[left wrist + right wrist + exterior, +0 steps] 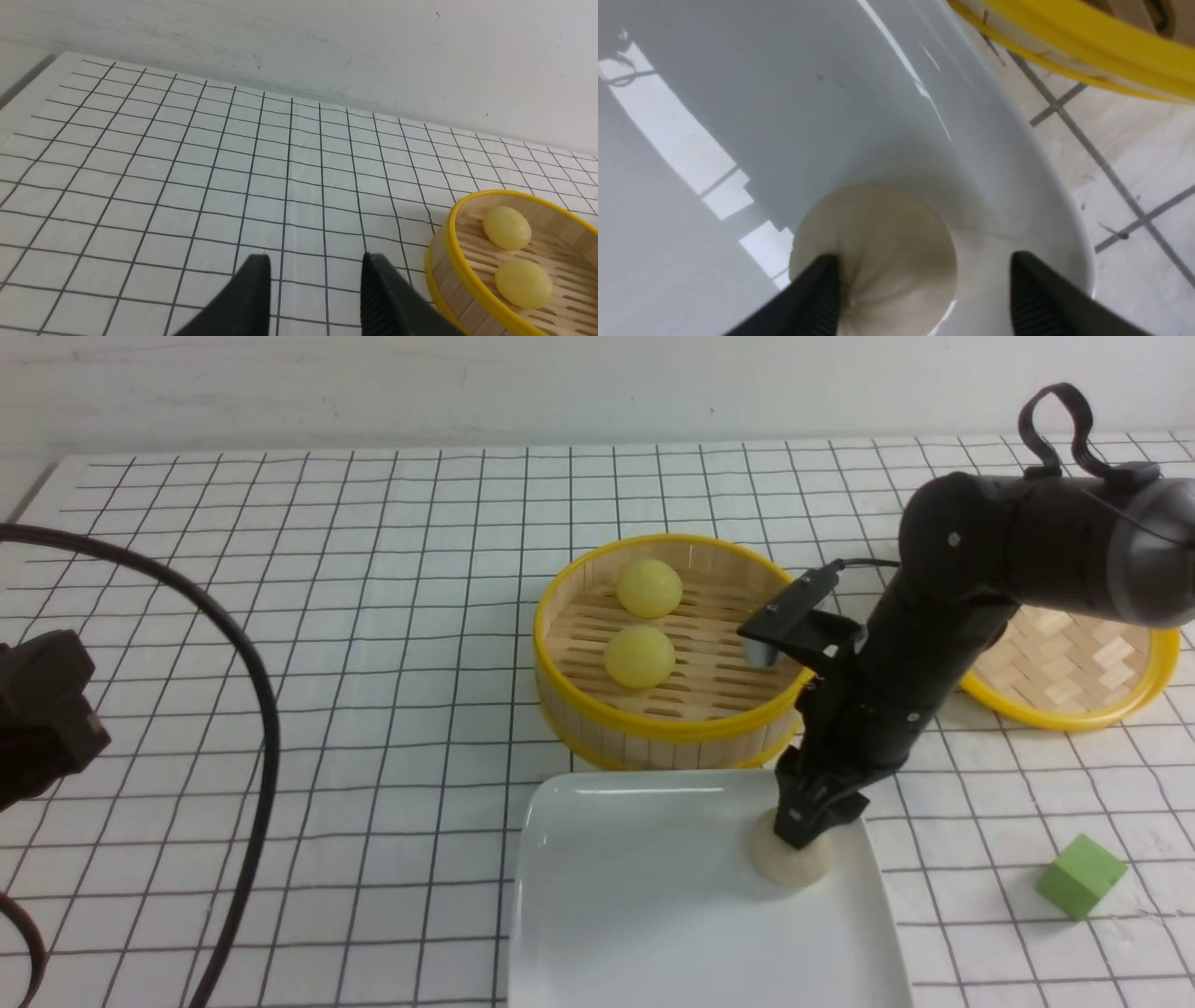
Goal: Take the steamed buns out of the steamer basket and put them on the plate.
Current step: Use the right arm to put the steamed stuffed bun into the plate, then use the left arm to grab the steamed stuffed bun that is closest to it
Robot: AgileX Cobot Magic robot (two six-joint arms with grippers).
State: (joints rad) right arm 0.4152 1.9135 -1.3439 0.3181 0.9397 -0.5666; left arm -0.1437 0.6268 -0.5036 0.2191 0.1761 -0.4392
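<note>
Two pale yellow steamed buns (649, 588) (639, 656) lie in the bamboo steamer basket (653, 728) at the table's middle. They show in the left wrist view too, as buns (507, 227) (523, 283) inside the basket (448, 266). A greyish beige bun (794, 863) (878, 242) rests on the white plate (644, 896) (738, 116) near its right edge. My right gripper (808, 831) (920, 266) stands over this bun, open, with one finger against it and the other apart from it. My left gripper (315, 263) (47, 709) hangs open and empty at the far left.
A green cube (1080, 875) sits right of the plate. A shallow yellow-rimmed woven disc (1074, 663) lies behind my right arm. A black cable (252, 709) arcs over the table's left side. The basket's yellow rim (1064, 37) is close to the plate's far edge.
</note>
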